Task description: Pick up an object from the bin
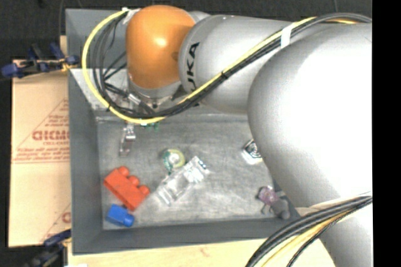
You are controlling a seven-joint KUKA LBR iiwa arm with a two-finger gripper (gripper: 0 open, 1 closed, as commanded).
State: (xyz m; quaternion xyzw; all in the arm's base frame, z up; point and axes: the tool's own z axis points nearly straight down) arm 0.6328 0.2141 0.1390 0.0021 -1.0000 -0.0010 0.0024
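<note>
I see the bin [84,153] as dull grey metal, its floor scuffed and matt. The orange brick [125,187] and blue piece [119,215] look like smooth plastic. The clear wrapper [182,181] is glossy, crinkled film. The arm [250,78] has a shiny silver shell, and its orange cover [156,46] is glossy too.

The arm [263,71] reaches in from the right across the grey bin [84,197], with its orange wrist cover [156,46] over the far left part. Below the cover the gripper [128,139] hangs above bare floor. Nearest to it lie an orange-red toy brick [125,188], a small blue piece [119,215] just beside the brick, a green-and-yellow round thing [172,159] and a clear plastic packet [182,181]. A purple thing [269,197] lies near the right side.
</note>
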